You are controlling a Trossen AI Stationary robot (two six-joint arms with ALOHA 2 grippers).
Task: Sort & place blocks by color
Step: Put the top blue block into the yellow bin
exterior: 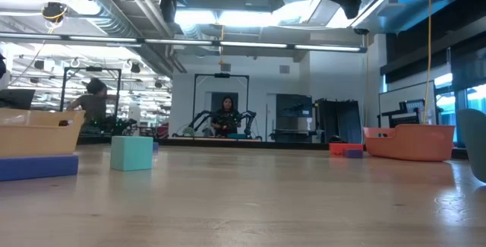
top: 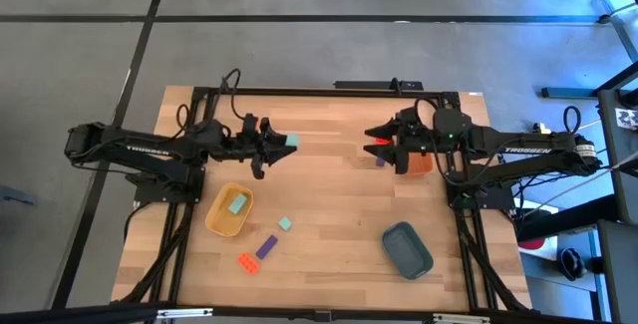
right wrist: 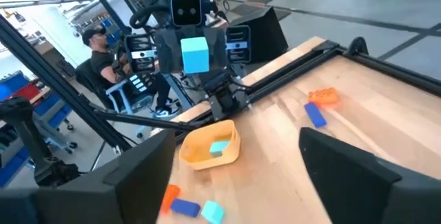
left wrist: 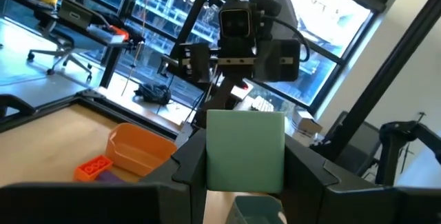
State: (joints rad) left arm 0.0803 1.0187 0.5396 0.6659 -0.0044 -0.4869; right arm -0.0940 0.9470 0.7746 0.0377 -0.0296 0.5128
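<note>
Sorting barely started. One teal block [top: 237, 203] sits in the yellow tray [top: 218, 220] near the bench's front-left.

Left gripper [top: 280, 143], raised over the back-left of the bench, pinches another teal block [left wrist: 244, 149], not yet dropped.

Right gripper [top: 380, 146], fingers spread and empty, hangs over the back-right. A red block [top: 377, 146] and a purple block [top: 380, 161] lie loose on the bench just beside the orange tray [top: 423, 163].

Still loose near the front edge: teal block [top: 285, 224], purple block [top: 266, 246], red block [top: 247, 261]. Dark teal tray [top: 407, 248] at front-right looks empty.

Nothing blocks either arm. Beyond the bench: people [exterior: 226, 115] in the room behind.
</note>
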